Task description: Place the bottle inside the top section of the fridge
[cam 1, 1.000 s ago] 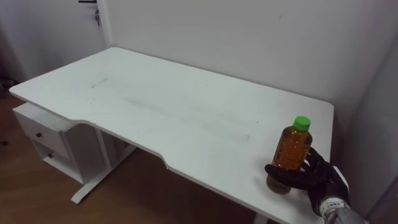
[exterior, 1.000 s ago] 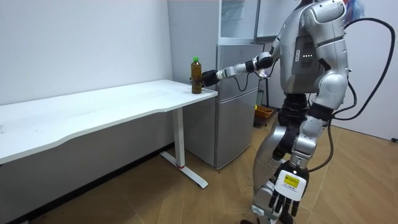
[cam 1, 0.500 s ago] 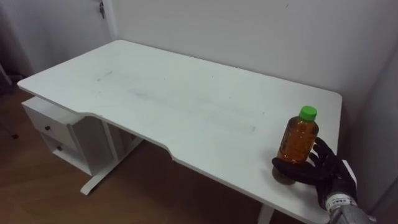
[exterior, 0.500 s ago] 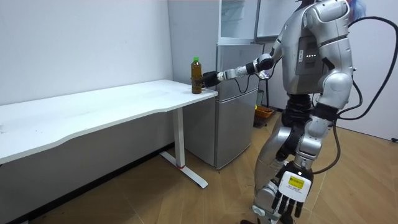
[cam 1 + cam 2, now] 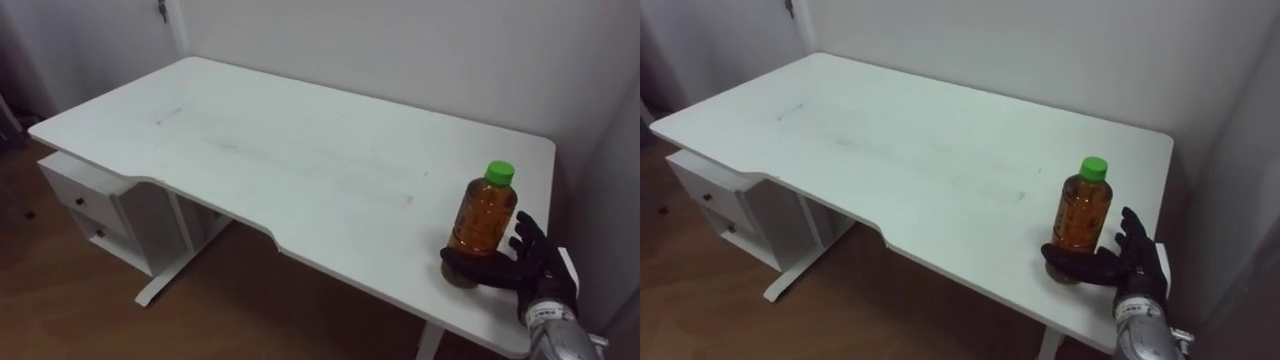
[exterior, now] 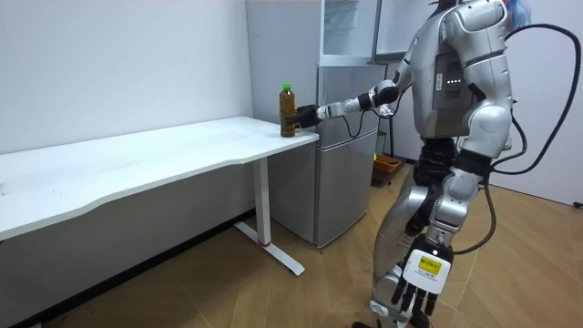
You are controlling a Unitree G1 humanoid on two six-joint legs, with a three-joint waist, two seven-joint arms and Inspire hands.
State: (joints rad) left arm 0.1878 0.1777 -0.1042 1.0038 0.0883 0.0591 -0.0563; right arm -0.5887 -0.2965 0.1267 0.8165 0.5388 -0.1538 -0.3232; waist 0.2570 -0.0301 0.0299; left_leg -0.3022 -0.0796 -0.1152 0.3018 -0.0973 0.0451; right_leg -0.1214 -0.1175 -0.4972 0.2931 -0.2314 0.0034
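While outstretched, right hand [image 5: 533, 272] around bottle [image 5: 482, 216].

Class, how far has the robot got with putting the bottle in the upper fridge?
Done: the right robot hand is at the bottle, thumb curled round its base. In hand: the grip, with the bottle standing on the table. Left: lifting it, carrying it to the fridge, placing it inside. The left robot hand hangs idle.

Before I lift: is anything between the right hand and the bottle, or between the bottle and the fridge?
Nothing visible. The right hand curls round the bottle at its base, and the fridge stands right beside the table end. Its upper door's state is unclear.
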